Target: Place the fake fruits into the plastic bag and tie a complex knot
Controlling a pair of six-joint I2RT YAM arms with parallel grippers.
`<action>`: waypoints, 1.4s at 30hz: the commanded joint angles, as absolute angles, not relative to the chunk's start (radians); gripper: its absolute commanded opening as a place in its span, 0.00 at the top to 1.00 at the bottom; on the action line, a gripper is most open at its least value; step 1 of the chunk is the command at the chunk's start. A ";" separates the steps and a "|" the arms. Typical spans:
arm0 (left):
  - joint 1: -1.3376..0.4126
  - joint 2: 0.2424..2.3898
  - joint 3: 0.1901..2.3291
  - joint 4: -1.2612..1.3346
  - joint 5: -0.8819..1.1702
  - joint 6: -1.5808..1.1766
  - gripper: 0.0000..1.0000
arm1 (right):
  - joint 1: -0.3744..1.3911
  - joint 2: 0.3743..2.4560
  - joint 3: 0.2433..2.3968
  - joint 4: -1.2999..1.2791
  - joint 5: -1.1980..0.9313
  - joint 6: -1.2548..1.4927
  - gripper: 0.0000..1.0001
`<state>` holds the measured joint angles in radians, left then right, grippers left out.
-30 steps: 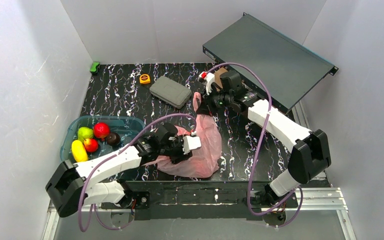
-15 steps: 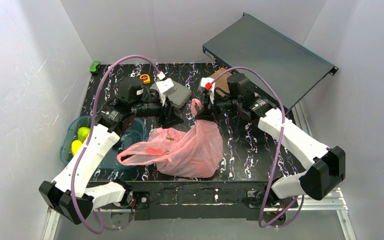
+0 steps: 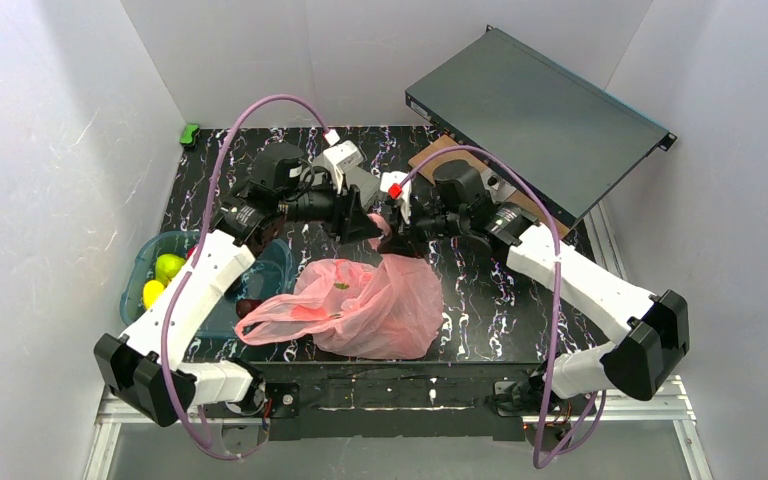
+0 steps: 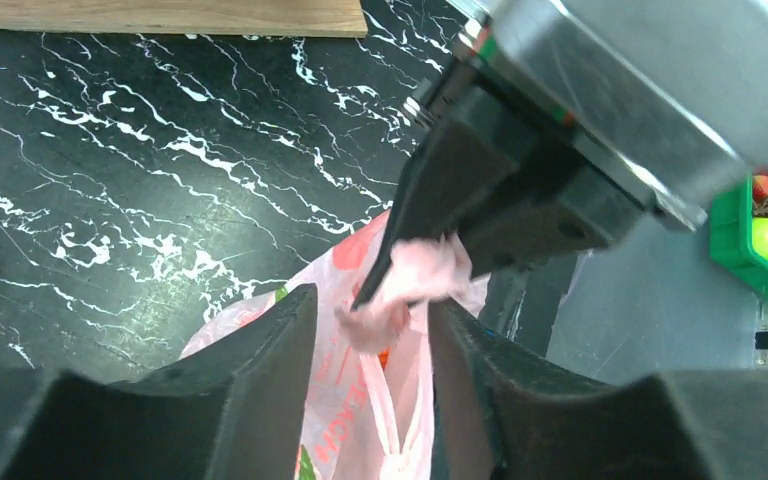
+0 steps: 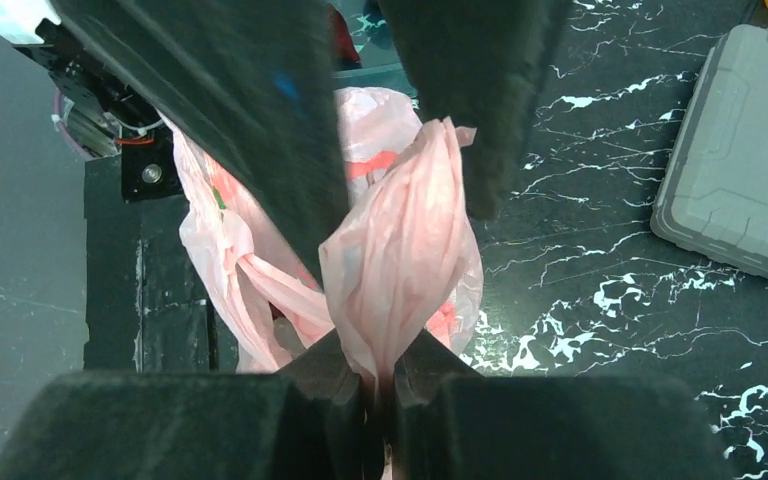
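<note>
The pink plastic bag (image 3: pixel 380 310) lies crumpled near the table's front, one handle pulled up toward the back. My right gripper (image 5: pixel 385 350) is shut on that bunched handle (image 5: pixel 400 250). My left gripper (image 4: pixel 372 300) faces it, open, with the handle's tip (image 4: pixel 405 290) between its fingers; I cannot tell if they touch it. Both grippers meet above the bag (image 3: pixel 378 226). Two yellow-green fruits (image 3: pixel 168 267) sit in the teal tub (image 3: pixel 145 262). Handle strips bunch at the left wrist view's bottom edge (image 4: pixel 393 468); I cannot tell whether that is the knot.
A grey case (image 5: pixel 735 190) lies behind the grippers. A dark rack unit (image 3: pixel 535 110) on a wooden board (image 3: pixel 430 155) fills the back right. A small green object (image 3: pixel 190 133) sits at the back left corner. White walls close in three sides.
My left arm swung from the bag's left side up to the back middle and its jaws stayed open. The bag stayed about where it was. My right gripper shifted toward the front with the handle.
</note>
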<state>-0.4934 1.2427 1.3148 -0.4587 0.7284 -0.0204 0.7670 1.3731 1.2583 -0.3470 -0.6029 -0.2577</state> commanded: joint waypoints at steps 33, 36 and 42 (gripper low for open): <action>-0.389 1.192 1.241 -0.365 0.523 -0.328 0.96 | 0.928 1.154 0.910 -0.031 -0.167 -0.079 0.99; -0.373 1.231 1.314 -0.550 0.540 -0.454 0.60 | 0.977 1.147 0.895 -0.019 -0.032 -0.132 0.99; -0.342 1.194 1.353 -0.809 0.664 -0.555 0.15 | 1.042 1.138 0.861 -0.009 0.102 -0.281 0.99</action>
<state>-0.3641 1.2621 1.3254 -0.5961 0.6098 -0.4343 1.0065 1.1687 0.8791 -0.0685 -0.0547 -0.1669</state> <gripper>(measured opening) 0.738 0.024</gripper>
